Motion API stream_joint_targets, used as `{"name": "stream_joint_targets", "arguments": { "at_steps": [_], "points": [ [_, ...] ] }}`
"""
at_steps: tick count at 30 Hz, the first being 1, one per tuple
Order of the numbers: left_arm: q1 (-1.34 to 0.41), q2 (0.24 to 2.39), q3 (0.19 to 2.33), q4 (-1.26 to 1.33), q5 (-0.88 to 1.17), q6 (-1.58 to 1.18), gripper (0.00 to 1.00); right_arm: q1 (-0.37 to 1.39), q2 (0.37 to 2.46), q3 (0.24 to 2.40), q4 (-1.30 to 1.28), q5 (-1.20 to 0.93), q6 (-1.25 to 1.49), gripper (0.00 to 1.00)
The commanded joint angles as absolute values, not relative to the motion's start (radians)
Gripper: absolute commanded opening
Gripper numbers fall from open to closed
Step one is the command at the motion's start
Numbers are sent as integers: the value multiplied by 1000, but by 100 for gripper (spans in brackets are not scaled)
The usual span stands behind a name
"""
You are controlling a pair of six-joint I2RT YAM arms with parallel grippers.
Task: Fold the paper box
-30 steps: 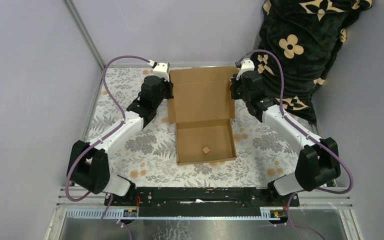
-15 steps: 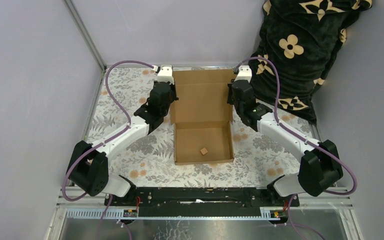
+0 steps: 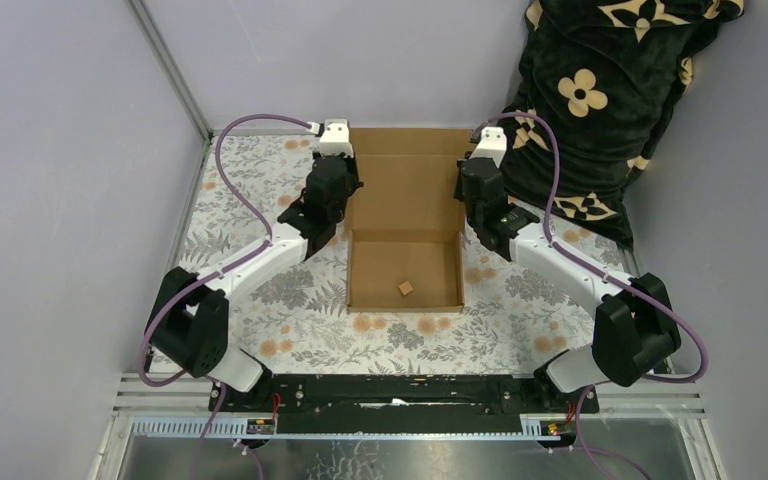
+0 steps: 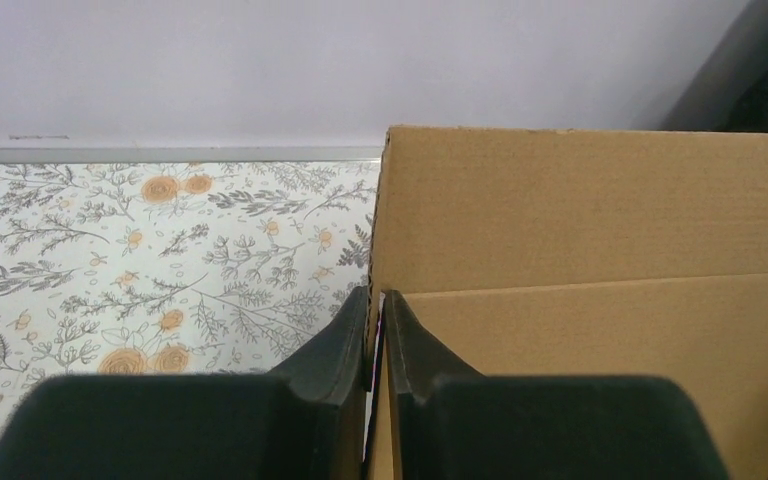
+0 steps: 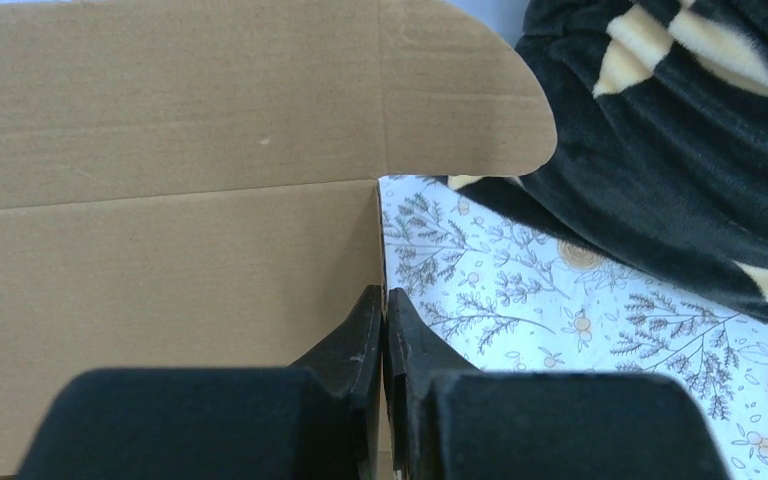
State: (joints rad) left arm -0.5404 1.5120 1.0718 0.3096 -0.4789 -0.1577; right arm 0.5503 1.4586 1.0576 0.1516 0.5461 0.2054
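The paper box [image 3: 405,262] sits mid-table as a shallow brown cardboard tray, with its lid panel [image 3: 405,180] tilted up at the far side. My left gripper [image 3: 348,188] is shut on the lid's left edge; in the left wrist view the cardboard edge runs between the fingers of the left gripper [image 4: 375,296]. My right gripper [image 3: 462,186] is shut on the lid's right edge, and the right wrist view shows the right gripper [image 5: 382,294] pinching just below a rounded side flap [image 5: 470,110]. A small brown scrap [image 3: 405,288] lies inside the tray.
A dark blanket with cream flowers [image 3: 600,90] is heaped at the back right, close to the right arm. The floral tablecloth [image 3: 260,290] covers the table. Grey walls stand behind and to the left, with a metal rail [image 3: 170,70] along the left corner.
Both grippers have lifted the lid slightly. The tray has slid slightly toward the far side, and both arms have moved only a little.
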Motion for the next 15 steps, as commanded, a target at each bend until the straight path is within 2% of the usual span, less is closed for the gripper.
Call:
{"name": "stream_joint_targets", "arguments": {
  "at_steps": [1,4,6,8,10,12,15],
  "points": [
    [-516,1519,1069,472,-491,-161,16,555,1445,1088,281,643,185,0],
    [-512,1514,1027,512,-488,-181,16,558,1431,1052,331,665,167,0],
    [-505,1506,989,534,-487,-205,21,561,1421,1027,354,678,166,0],
    [-498,1503,968,522,-494,-230,41,562,1416,1005,366,679,169,0],
    [-496,1494,951,512,-499,-243,49,562,1415,986,375,675,172,0],
    [-493,1475,930,502,-497,-250,53,562,1412,973,376,672,174,0],
    [-487,1445,900,512,-476,-249,54,563,1403,955,378,668,179,0]
  ]
}}
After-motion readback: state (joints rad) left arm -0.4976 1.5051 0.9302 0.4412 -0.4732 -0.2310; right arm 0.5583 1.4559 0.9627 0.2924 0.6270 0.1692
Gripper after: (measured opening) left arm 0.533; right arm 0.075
